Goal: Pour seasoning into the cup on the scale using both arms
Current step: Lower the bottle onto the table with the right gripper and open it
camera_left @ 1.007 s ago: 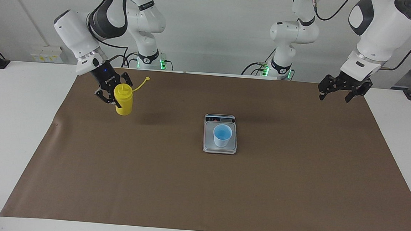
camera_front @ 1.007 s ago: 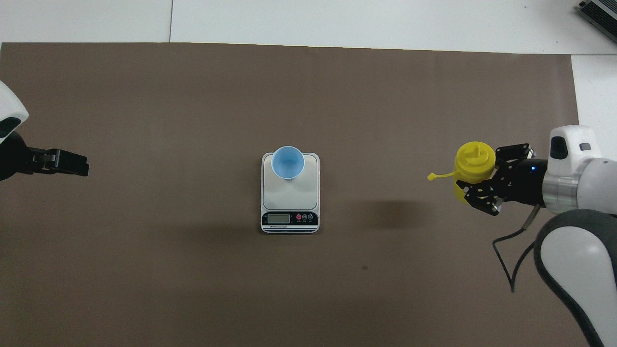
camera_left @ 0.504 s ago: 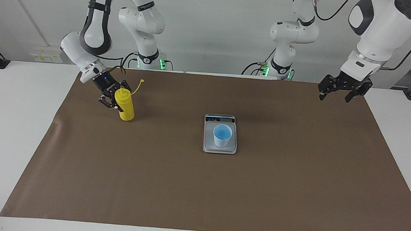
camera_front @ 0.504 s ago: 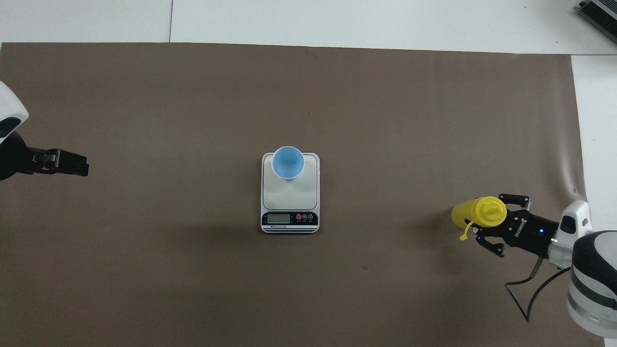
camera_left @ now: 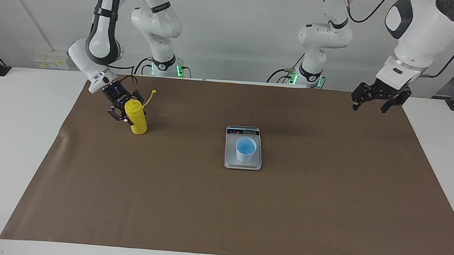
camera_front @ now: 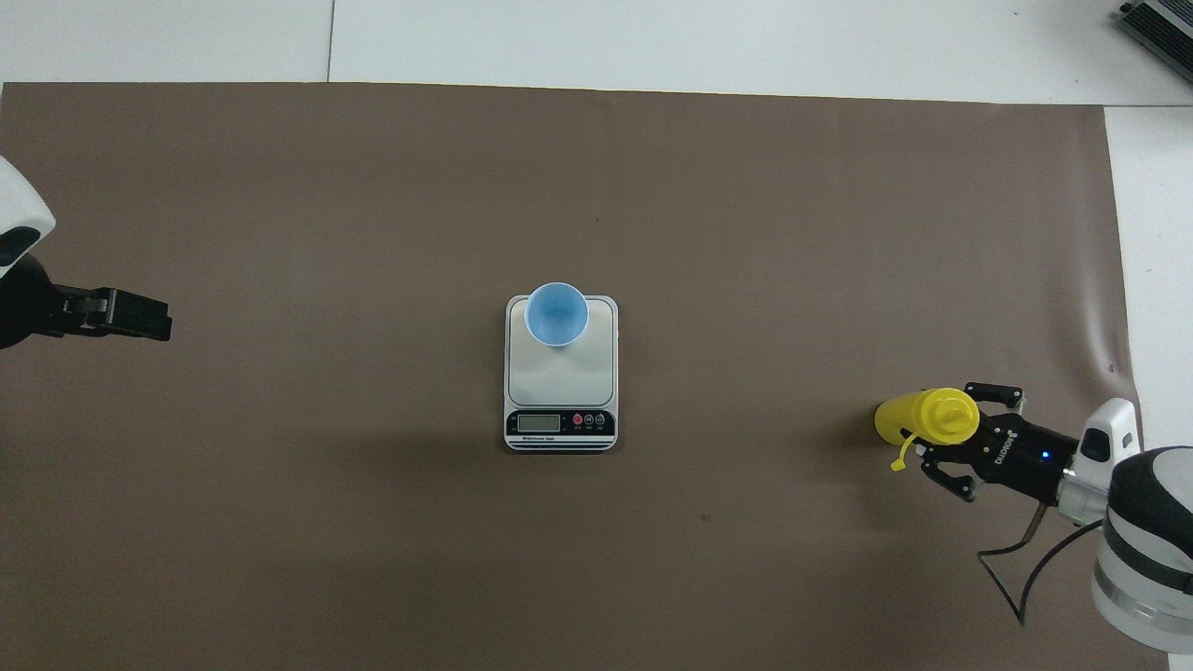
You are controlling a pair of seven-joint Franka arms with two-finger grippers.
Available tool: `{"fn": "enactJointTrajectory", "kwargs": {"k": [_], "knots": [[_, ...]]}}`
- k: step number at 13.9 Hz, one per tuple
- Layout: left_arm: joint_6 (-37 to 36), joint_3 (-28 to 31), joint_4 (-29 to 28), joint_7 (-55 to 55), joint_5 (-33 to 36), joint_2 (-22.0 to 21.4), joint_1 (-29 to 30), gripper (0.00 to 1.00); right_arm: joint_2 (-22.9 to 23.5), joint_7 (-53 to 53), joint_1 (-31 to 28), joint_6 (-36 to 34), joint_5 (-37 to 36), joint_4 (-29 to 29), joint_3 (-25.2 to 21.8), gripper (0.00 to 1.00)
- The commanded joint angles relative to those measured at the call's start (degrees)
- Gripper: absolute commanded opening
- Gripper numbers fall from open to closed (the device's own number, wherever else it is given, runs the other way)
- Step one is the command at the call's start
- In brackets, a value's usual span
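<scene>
The seasoning [camera_left: 136, 120], a yellow squeeze bottle with its cap strap sticking up, is held tilted over the brown mat toward the right arm's end of the table, also seen in the overhead view [camera_front: 918, 419]. My right gripper [camera_left: 127, 112] [camera_front: 951, 433] sits around the bottle's upper part, low over the mat. The light-blue cup [camera_left: 245, 149] [camera_front: 556, 315] stands on the silver scale [camera_left: 231, 160] [camera_front: 559, 382] at mid table. My left gripper [camera_left: 370, 108] [camera_front: 154, 319] hangs open and holds nothing, over the mat's edge at the left arm's end, and waits.
A brown mat [camera_left: 222, 206] covers most of the white table [camera_left: 14, 130]. The scale's display strip [camera_front: 541, 422] faces the robots. A dark device [camera_front: 1160, 23] lies at the table's corner farthest from the robots, at the right arm's end.
My right gripper brought the seasoning down and toward the robots; the bottle is now held tilted low over the mat. The left arm, cup and scale have not moved.
</scene>
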Motion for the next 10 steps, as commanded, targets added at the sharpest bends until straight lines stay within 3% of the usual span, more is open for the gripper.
{"fn": "enactJointTrajectory", "kwargs": {"k": [1,7,10], "knots": [[-1.2,-0.2,0.2,0.5,0.3,-0.8,0.5,1.0,-0.9,-1.8,-1.2,-0.8,1.9,-0.3,0.4,1.0],[-1.2,-0.2,0.2,0.5,0.3,-0.8,0.5,1.0,-1.1,-4.1,-4.5,-2.2,0.7,-0.3,0.3,1.0],[-1.2,-0.2,0.2,0.5,0.3,-0.8,0.5,1.0,-1.1,-3.4,-6.6,-3.9,-5.4,-0.2,0.2,1.0]]}}
